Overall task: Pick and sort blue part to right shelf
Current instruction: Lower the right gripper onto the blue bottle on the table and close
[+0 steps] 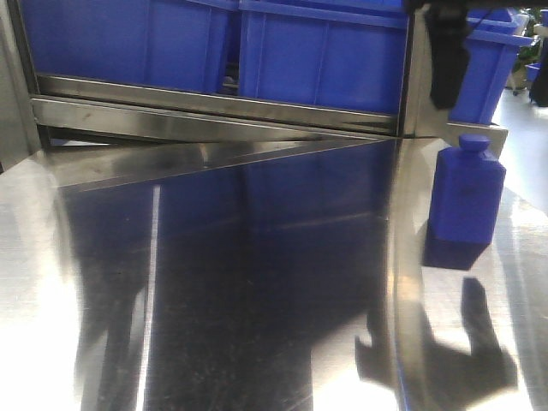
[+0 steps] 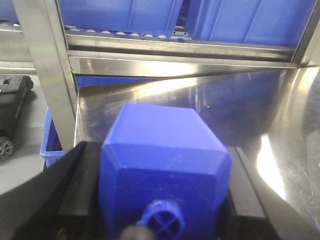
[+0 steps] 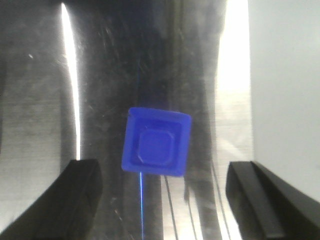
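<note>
A blue part (image 1: 467, 193) stands upright on the steel table (image 1: 257, 282) at the right, in front of the shelf's rail (image 1: 214, 107). In the right wrist view this blue part (image 3: 156, 141) shows from above. My right gripper (image 3: 162, 200) is open above it, its black fingers (image 3: 80, 195) wide apart to either side and clear of it. My left gripper (image 2: 160, 165) is shut on a second blue part (image 2: 160, 150), cap towards the camera, black fingers (image 2: 75, 185) pressed on its sides. It faces the shelf rail (image 2: 175, 65).
Large blue bins (image 1: 325, 51) sit on the shelf above the rail and also show in the left wrist view (image 2: 240, 20). A steel upright post (image 2: 47, 75) stands at the left. A black piece of an arm (image 1: 448, 64) hangs above the standing part.
</note>
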Controlling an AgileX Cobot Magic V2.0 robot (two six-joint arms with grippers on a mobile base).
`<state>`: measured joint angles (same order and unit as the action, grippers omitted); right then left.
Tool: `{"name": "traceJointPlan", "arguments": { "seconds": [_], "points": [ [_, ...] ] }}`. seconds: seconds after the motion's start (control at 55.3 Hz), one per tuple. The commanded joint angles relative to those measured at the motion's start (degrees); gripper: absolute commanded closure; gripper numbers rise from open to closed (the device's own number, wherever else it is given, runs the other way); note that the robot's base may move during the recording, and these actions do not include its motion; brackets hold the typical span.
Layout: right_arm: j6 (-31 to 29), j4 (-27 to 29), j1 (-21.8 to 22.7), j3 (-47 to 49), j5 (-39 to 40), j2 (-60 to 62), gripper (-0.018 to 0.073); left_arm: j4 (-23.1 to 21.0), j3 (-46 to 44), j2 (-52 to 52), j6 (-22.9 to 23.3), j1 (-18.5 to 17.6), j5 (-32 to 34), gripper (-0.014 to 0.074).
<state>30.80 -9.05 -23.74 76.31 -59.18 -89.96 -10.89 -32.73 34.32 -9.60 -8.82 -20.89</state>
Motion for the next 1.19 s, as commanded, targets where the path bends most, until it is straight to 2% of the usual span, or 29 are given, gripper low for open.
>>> {"name": "traceJointPlan", "arguments": {
  "seconds": [0.0,0.452,0.56,0.705,0.777,0.976,1.067,1.175],
  "points": [
    [0.84,0.31,0.01,2.10,3.12,-0.15,-0.0057,-0.79,-1.84,-0.07,-0.08,-0.47,5.07,0.0283],
    [0.96,-0.21,2.12,2.10,4.21,-9.09,-0.0033,-0.79,-1.84,-0.07,-0.08,-0.47,4.99,0.0283],
    [0.96,-0.21,2.12,2.10,4.39,-9.48,0.0081,-0.79,-1.84,-0.07,-0.08,-0.47,4.99,0.0282],
    [0.96,-0.23,2.12,2.10,5.09,-9.41,0.0292,-0.83,-1.84,-0.09,-0.08,-0.47,4.45,0.0283],
    [0.85,-0.28,2.12,2.14,5.39,-9.37,0.0336,-1.24,-1.84,-0.46,-0.08,-0.47,3.53,0.0283],
    [-3.64,-0.28,1.58,2.14,6.57,-8.19,0.0334,-1.82,-1.04,-2.26,0.55,-0.47,2.30,0.0283],
    [-5.49,-0.35,1.35,2.01,7.97,-6.89,0.0334,-1.82,0.45,-3.45,3.05,-0.47,3.03,0.0287],
    [-6.97,-0.35,1.28,1.95,8.86,-4.77,0.0334,-1.82,2.96,-5.20,5.86,-0.47,3.62,0.0337]
  ]
}}
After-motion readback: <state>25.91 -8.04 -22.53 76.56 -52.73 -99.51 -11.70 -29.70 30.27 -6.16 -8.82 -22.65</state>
